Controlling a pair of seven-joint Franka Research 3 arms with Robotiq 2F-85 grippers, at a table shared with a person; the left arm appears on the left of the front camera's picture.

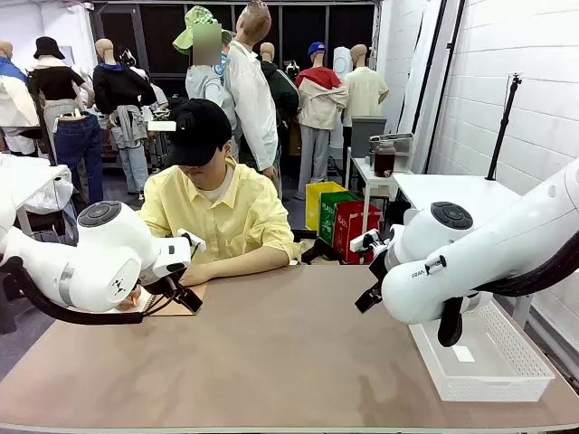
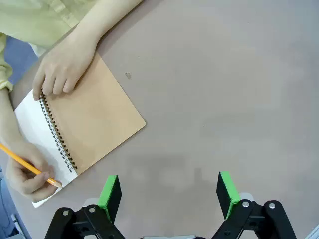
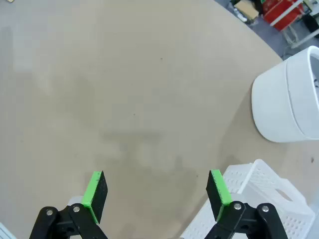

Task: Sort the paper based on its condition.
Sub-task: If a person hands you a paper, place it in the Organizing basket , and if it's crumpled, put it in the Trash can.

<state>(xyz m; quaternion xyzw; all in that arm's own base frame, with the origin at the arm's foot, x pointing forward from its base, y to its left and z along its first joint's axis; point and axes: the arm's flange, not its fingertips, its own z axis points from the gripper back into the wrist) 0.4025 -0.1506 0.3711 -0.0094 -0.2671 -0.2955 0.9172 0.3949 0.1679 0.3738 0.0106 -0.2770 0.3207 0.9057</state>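
Front view: a person [image 1: 217,203] sits at the far side of the table [image 1: 271,362], bent over a notebook [image 1: 176,303]. The left arm [image 1: 99,262] reaches in beside the notebook, and the right arm [image 1: 452,262] hangs above a white basket [image 1: 498,389] at the table's right edge.

Left wrist view: the left gripper [image 2: 168,194] hovers over bare tabletop with its green pads [image 2: 110,195] spread wide, gripping nothing. The spiral notebook lies near it, brown cover folded back and a white page [image 2: 32,122] bound in the coil. One hand [image 2: 62,69] rests on the cover; the other hand [image 2: 25,177] holds a pencil [image 2: 27,167] to the page. Where the loose paper lies cannot be told.

Right wrist view: the right gripper [image 3: 157,191] hovers over bare tabletop, pads spread wide and gripping nothing. The basket sits just beside one finger.
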